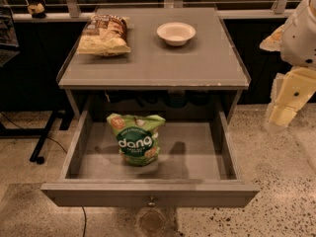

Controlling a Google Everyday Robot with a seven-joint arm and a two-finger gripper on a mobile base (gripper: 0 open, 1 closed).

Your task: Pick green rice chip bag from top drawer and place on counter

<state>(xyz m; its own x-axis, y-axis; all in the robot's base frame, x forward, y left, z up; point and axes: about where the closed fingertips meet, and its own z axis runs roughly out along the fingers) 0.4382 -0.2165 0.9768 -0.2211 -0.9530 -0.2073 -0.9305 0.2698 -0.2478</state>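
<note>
1. At the right edge, a pale yellow-white arm [301, 33] is cut off by the frame. Its gripper [282, 113] hangs beside the flat grey counter [163, 63]; spread or pressed together, I cannot tell.
2. On the counter lie a brown-and-yellow chip bag [103, 35] and a round white bowl [176, 33].
3. The crinkly bright-green rice chip bag [136, 138] stands upright, left of centre in the open wide grey top drawer [148, 192], long axis vertical, "dang" lettering facing the camera.

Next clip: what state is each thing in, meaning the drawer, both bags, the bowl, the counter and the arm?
top drawer: pulled open.
green rice chip bag: standing inside the drawer, left of centre.
counter: bears the other bag and the bowl.
brown-and-yellow chip bag: lying flat, back left.
bowl: upright, looks empty.
pincer: hangs right of the counter, away from the drawer.
</note>
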